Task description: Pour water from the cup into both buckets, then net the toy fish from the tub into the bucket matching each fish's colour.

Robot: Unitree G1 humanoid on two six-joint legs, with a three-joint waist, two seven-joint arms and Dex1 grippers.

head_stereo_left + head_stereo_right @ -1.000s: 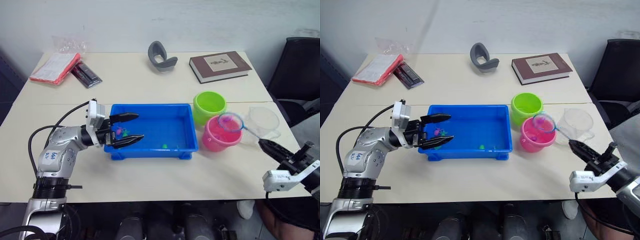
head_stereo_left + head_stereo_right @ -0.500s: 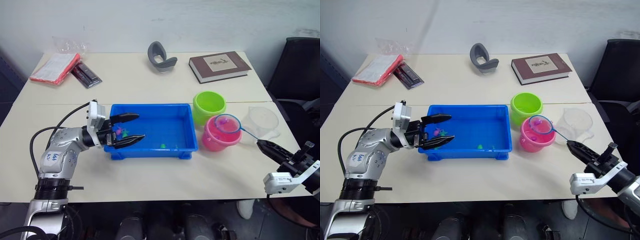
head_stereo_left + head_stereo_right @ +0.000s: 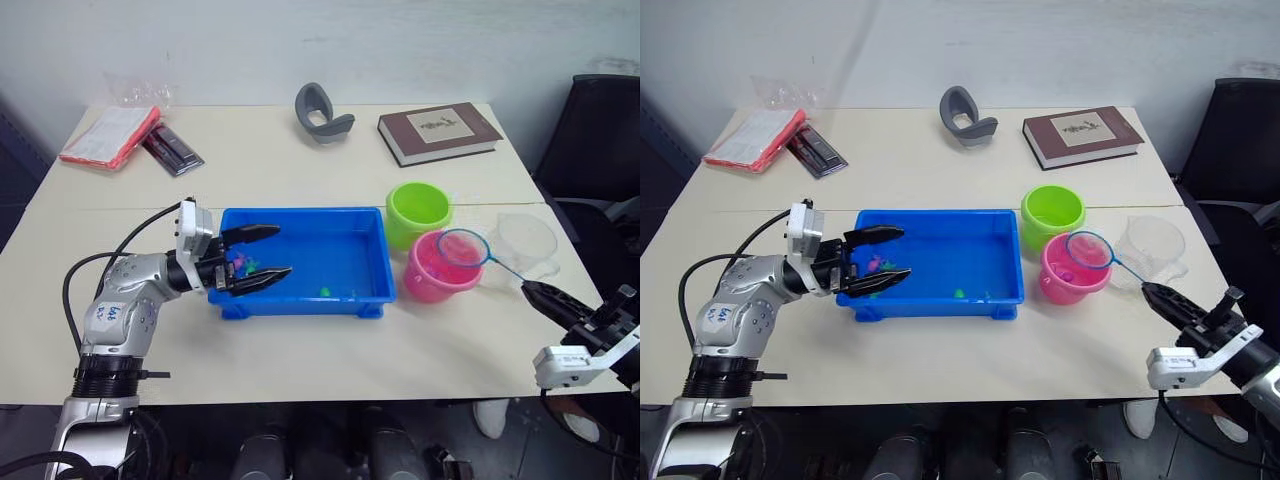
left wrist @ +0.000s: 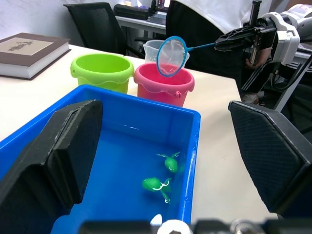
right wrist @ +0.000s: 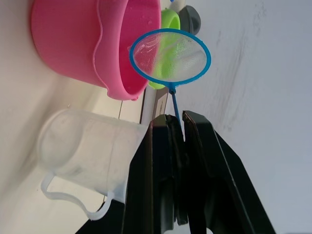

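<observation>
While my right gripper (image 3: 1160, 297) pinches the net (image 3: 1089, 250) over the pink bucket (image 3: 1070, 272) and the left gripper (image 3: 872, 262) gapes at the tub (image 3: 940, 297), a swing could tip that bucket

bright, even indoor light; soft shadows; nearest foreground in wrist views blurred.

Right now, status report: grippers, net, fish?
Right gripper shut on blue-rimmed mesh net, over pink plastic bucket. Left gripper open at blue tub. Green fish remain.
</observation>
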